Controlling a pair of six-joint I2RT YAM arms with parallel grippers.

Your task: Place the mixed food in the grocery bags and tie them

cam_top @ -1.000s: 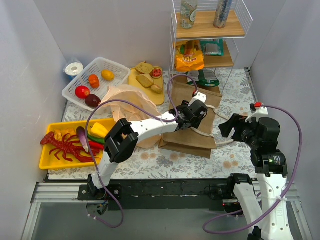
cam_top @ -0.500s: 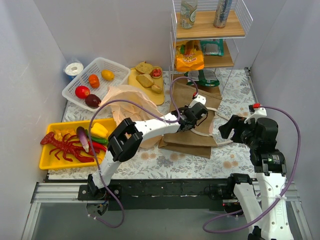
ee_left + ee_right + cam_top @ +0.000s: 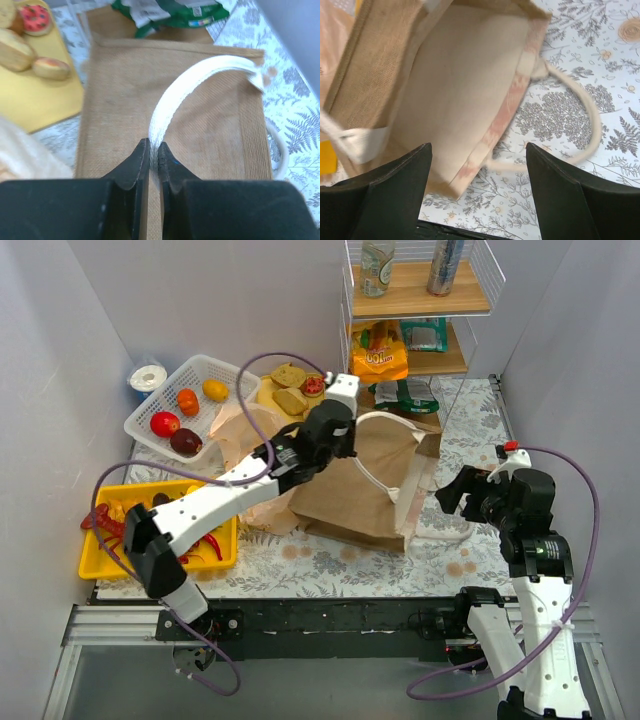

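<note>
The brown paper bag (image 3: 350, 490) lies mid-table with its mouth (image 3: 460, 75) gaping toward my right arm. My left gripper (image 3: 154, 147) is shut on its upper white handle (image 3: 200, 75), holding that side raised. The other handle (image 3: 585, 115) lies on the table. My right gripper (image 3: 479, 147) hovers open just in front of the mouth, holding nothing. The peach plastic bag (image 3: 245, 430) sits crumpled left of the paper bag. Bread pieces (image 3: 290, 400) lie on a yellow board. An orange snack packet (image 3: 378, 355), a bottle (image 3: 377, 265) and a can (image 3: 445, 265) stand on the shelf.
A white basket (image 3: 215, 368) with fruit stands at the back left. A yellow tray (image 3: 90, 565) holding a red lobster toy and peppers sits front left, partly behind my left arm. Green foil packets (image 3: 405, 395) lie on the wire shelf rack (image 3: 490, 280).
My left gripper shut on the white handle and rose toward the back, lifting the bag's upper side and opening its mouth. The right arm barely moved.
</note>
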